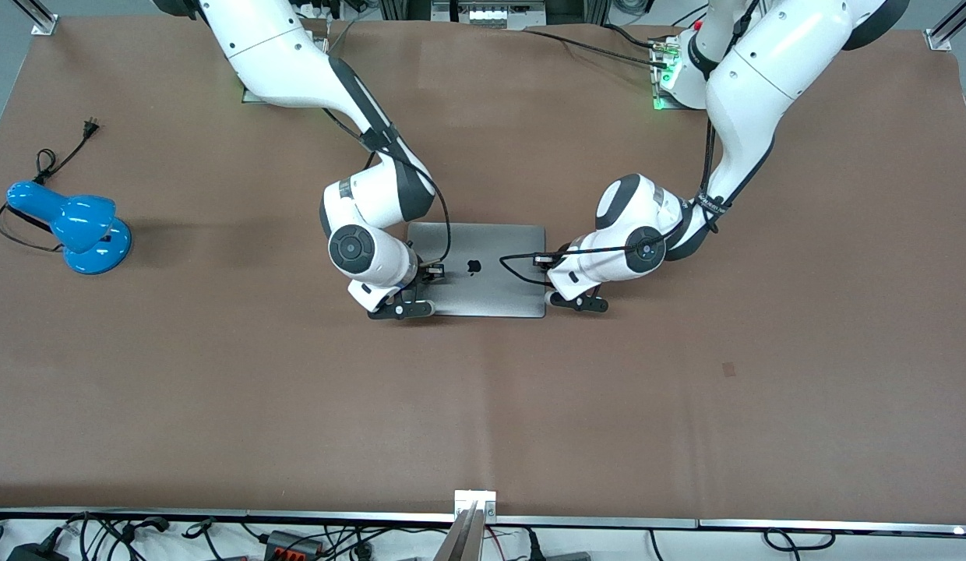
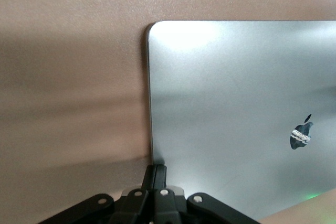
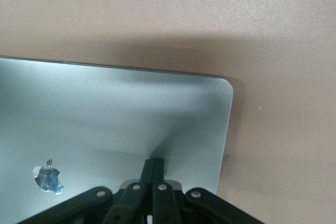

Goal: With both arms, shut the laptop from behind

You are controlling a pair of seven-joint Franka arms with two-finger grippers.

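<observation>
A blue desk lamp (image 1: 78,226) stands aside as the right claw (image 1: 401,309) and left claw (image 1: 580,301), both pinched together, press the laptop (image 1: 483,288) flat near its side edges; even, gentle pressure seats the lid.

One laptop (image 1: 483,269), one blue desk lamp (image 1: 72,224), two arms.
</observation>
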